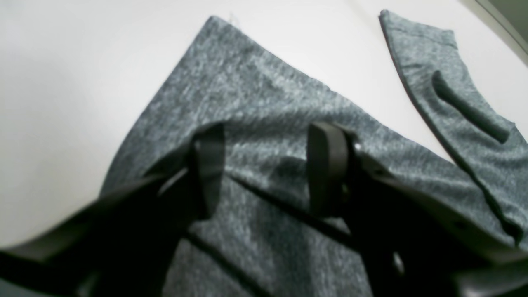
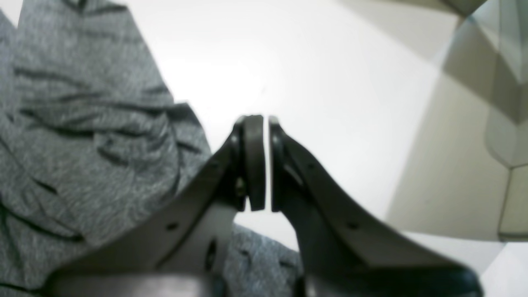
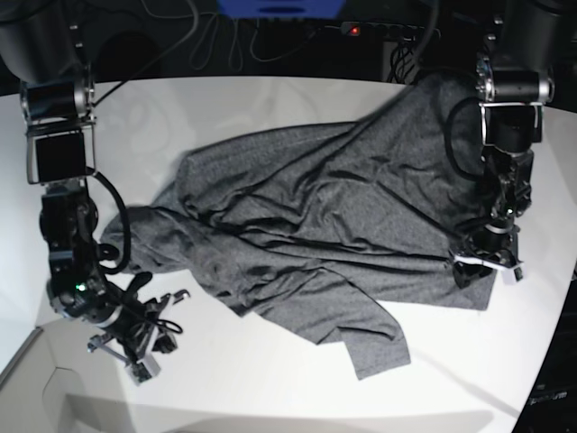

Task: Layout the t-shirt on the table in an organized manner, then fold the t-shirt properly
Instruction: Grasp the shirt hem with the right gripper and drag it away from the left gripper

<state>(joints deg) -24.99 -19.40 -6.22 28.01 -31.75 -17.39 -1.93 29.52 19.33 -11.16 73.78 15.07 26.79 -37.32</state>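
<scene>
So the shirt was lying rumpled across the middle of the table, spread wide but full of creases, with one flap reaching toward the table's near edge. The left arm came down from its mount at the far side of the shirt and bent low over the shirt's edge there. The left gripper had its fingers spread apart, hovering right over the grey fabric with nothing pinched between them; a separate strip of the shirt lay just beside that corner in the wrist view. The right arm hung down off the opposite end of the shirt, elbow tucked, wrist well above the table. The right gripper was clenched shut on nothing, sitting over bare table just beside the shirt's bunched edge, not touching it.
</scene>
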